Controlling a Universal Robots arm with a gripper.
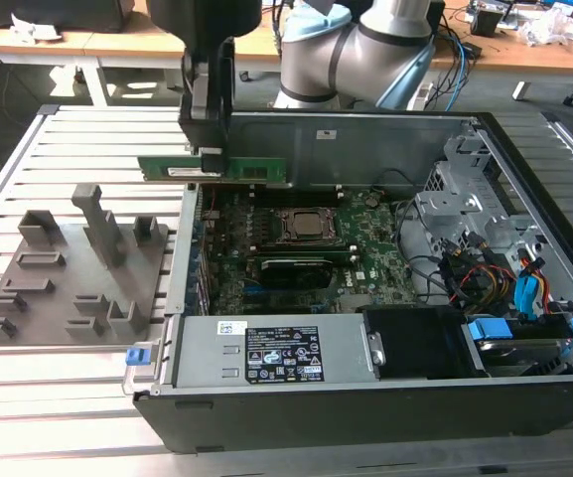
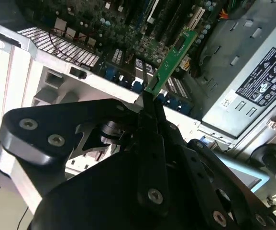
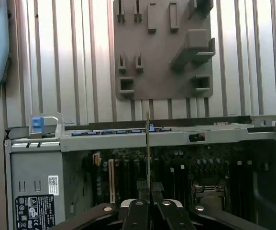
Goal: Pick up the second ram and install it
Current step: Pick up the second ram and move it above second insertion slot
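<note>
Slatted table (image 1: 58, 402); thin green second ram (image 1: 251, 169) between fingers (image 2: 149, 120)

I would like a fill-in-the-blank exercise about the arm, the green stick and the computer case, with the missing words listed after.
1. The gripper is shut on a thin ____ stick, the second ram.
2. The second ram hangs ____ the open computer case, not yet seated.
3. The grey holder tray lies to the exterior view's ____ of the case.
Missing words: green; above; left.
</note>
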